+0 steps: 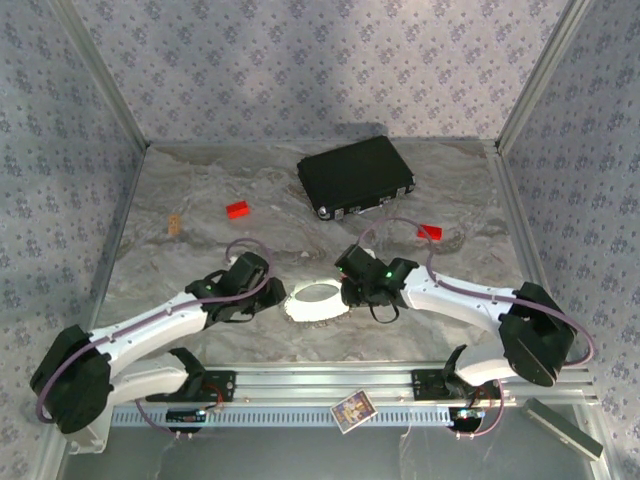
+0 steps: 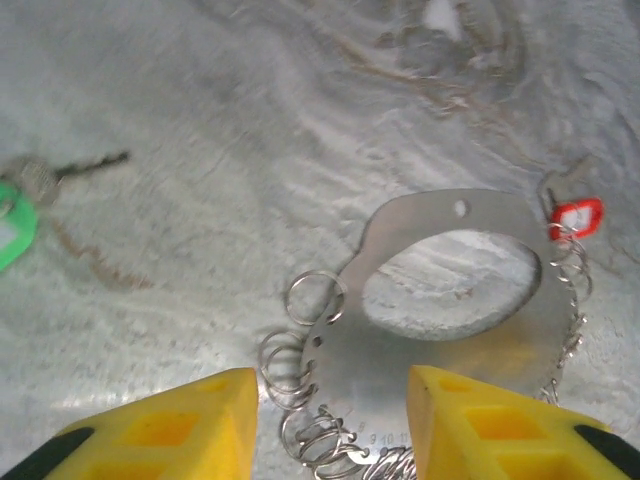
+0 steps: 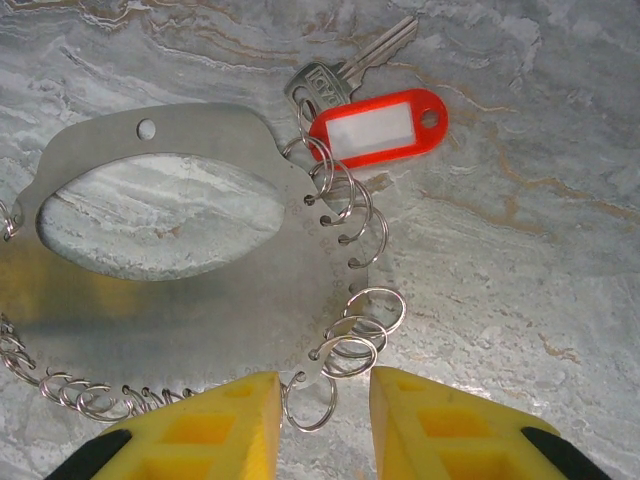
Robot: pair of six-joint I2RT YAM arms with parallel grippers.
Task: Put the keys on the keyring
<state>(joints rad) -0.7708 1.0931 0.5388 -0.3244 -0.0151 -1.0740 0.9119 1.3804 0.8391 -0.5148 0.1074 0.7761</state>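
The keyring is a flat, pale metal plate with a big oval hole, edged with small split rings, lying on the table between both grippers. The red-tagged key hangs on a ring at the keyring's far right rim, and is also at the plate's right edge. The green-tagged key lies loose on the table, left of the keyring. My left gripper is open, its jaws above the table just left of the keyring. My right gripper is open around a corner ring.
A black rectangular case sits at the back centre. Red blocks lie at the left and the right. A small tan piece is at the far left. Patterned walls close in the table on three sides.
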